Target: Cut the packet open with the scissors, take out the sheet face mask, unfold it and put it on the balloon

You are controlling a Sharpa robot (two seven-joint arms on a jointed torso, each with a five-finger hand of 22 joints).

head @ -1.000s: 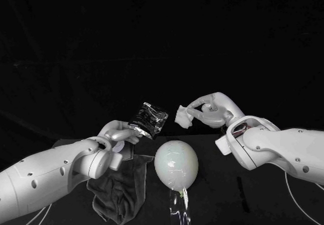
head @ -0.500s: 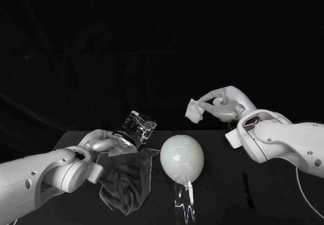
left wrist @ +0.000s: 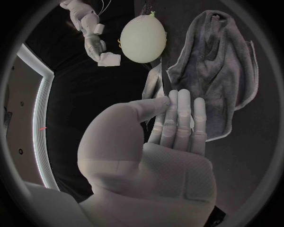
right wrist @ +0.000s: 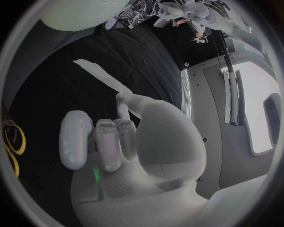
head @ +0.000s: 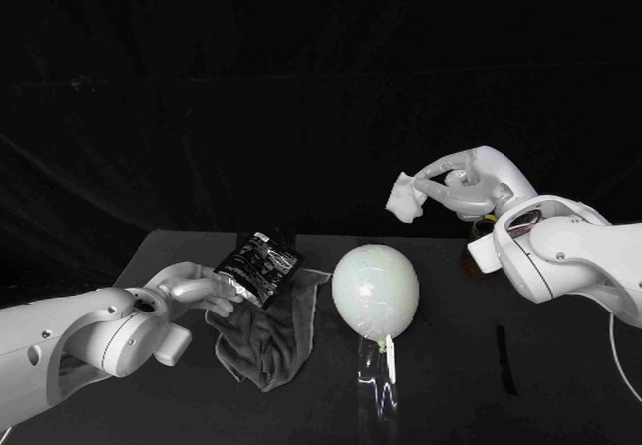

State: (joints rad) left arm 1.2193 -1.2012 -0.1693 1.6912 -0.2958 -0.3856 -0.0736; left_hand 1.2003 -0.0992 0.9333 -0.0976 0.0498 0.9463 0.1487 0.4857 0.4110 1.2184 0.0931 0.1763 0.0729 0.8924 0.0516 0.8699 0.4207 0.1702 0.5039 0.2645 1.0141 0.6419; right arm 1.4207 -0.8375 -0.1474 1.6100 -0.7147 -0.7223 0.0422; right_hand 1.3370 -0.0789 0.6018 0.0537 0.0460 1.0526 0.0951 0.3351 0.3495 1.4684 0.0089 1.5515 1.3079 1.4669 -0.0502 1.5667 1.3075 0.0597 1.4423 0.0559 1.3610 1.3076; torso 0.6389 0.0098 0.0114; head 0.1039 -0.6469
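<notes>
Left of the balloon [head: 377,291], the left hand [head: 195,289] pinches the packet [head: 259,267] by its lower end and holds it tilted over a dark cloth [head: 270,339] that lies on the counter [head: 458,414]. The packet is near the balloon but apart from it. In the left wrist view the fingers [left wrist: 180,116] lie close together against the thumb, with the packet's thin edge between them.

The balloon stands upright on a clear stand [head: 379,388], bare (no mask on it yet).

Right of the balloon and higher up, the right hand [head: 470,184] holds the mask [head: 406,196] at its fingertips. It is a small white wad, not yet unfolded, hanging on the side toward the balloon. Yellow loops [right wrist: 13,142] lie right of the balloon (scissors handles, I would guess).

The mask should handle as a light, limp, damp sheet that clings to itself and tears if pulled hard. It is best taken at a free corner or outer edge with each hand and then drawn apart slowly, so the left hand likely has to set the packet down first. The balloon is light and springy and may tip on its stand, so the sheet wants draping on rather than pressing.
</notes>
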